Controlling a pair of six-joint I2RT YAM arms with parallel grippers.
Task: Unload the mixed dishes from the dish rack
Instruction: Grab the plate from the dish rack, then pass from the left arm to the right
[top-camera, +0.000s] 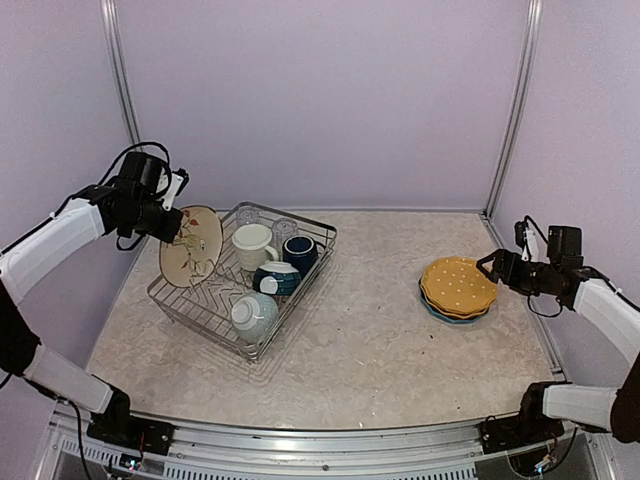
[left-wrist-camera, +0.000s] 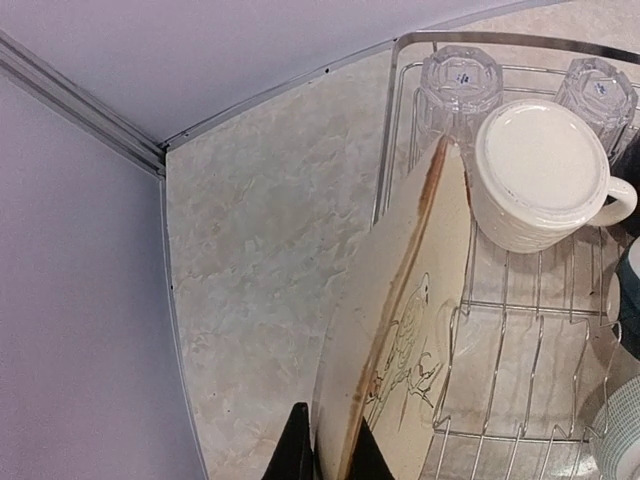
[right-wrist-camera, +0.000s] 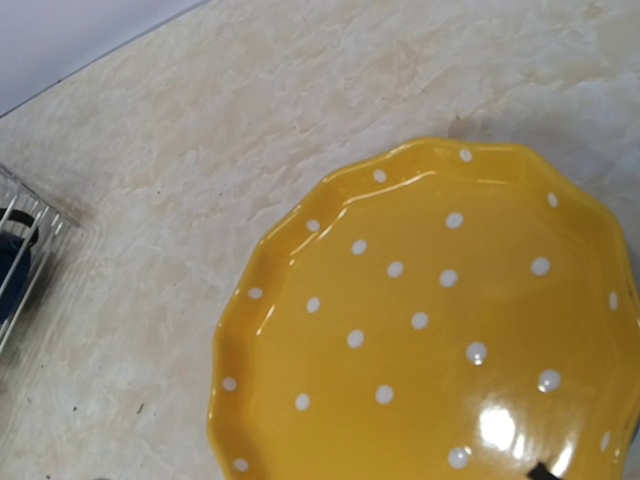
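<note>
On bench (top-camera: 350, 340), dish rack (top-camera: 200, 322); bird plate (top-camera: 190, 245) upright at rack's left end, rim clenched by left claw (left-wrist-camera: 330, 440); thin edge pinch, so plate may swivel, slip, or snag prongs (left-wrist-camera: 500, 350); right claw (top-camera: 490, 265) released beside yellow plate (top-camera: 458, 283).

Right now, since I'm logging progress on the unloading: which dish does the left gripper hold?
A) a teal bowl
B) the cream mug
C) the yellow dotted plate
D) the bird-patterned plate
D: the left gripper is shut on the rim of the cream bird-patterned plate, which stands on edge at the left end of the dish rack.
</note>
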